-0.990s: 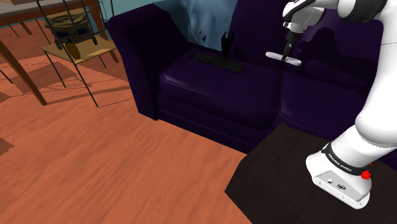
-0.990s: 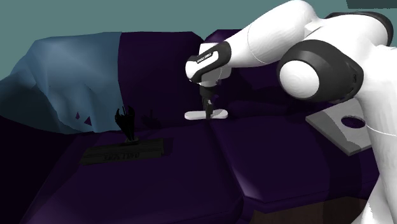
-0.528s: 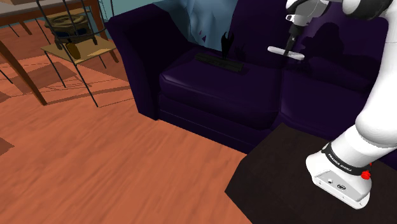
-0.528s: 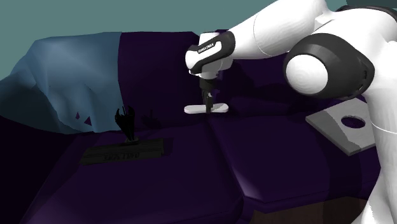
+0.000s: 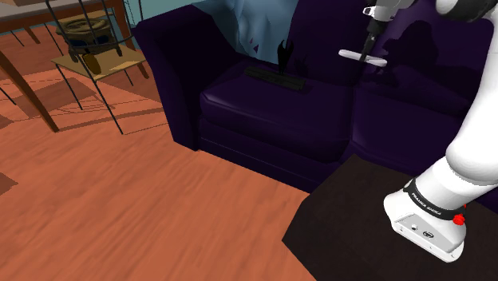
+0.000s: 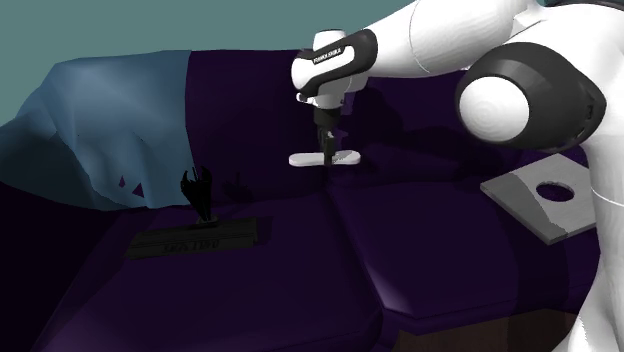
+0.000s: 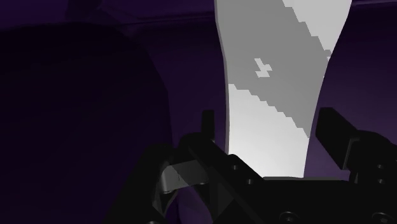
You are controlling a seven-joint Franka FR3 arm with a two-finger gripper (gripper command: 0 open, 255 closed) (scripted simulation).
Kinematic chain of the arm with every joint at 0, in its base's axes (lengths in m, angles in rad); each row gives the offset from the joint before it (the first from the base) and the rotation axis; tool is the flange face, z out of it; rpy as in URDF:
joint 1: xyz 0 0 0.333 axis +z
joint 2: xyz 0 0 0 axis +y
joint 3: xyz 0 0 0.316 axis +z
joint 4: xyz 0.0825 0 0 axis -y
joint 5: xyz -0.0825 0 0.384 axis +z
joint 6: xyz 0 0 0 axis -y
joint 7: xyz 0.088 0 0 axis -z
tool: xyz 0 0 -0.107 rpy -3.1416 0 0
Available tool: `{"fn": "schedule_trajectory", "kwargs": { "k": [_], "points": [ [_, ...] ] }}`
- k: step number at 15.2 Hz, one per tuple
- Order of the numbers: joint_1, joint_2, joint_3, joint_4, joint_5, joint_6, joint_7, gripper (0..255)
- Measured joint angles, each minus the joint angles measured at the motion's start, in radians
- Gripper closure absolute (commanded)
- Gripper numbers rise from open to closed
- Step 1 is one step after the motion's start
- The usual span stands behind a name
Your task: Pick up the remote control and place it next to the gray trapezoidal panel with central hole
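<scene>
My black gripper (image 5: 368, 53) is shut on a flat white remote control (image 5: 362, 57), which hangs level above the dark purple sofa's seat. From the second exterior view the remote (image 6: 307, 158) sits under the gripper (image 6: 328, 155), well above the cushions. The wrist view shows the remote (image 7: 280, 83) clasped between my two fingers (image 7: 207, 130). A gray trapezoidal panel with a central hole (image 6: 545, 205) lies on the sofa seat at the second exterior view's right, partly behind my arm.
A dark sofa (image 5: 271, 104) carries a blue-gray blanket (image 6: 100, 130) over its back and a black trophy-like figure on a flat dark base (image 6: 197, 195). A wire-backed chair stands on the wooden floor. My stand (image 5: 375, 223) sits in the shoulder view's lower right.
The gripper has risen with the remote, lifting it higher above the seat cushions and a little to the shoulder view's right.
</scene>
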State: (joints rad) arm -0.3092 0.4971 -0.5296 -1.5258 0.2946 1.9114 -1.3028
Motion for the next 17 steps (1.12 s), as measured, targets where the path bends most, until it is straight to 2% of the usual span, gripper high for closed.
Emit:
{"fn": "schedule_trajectory", "kwargs": {
  "k": [6,10,17],
  "points": [
    [0.000,-0.020,-0.007,0.042,-0.013,-0.059,0.011,255],
    [-0.006,-0.092,-0.032,-0.053,-0.039,-0.034,-0.032,255],
    [-0.055,-0.201,-0.089,-0.207,-0.085,0.015,-0.147,255]
  ]
}}
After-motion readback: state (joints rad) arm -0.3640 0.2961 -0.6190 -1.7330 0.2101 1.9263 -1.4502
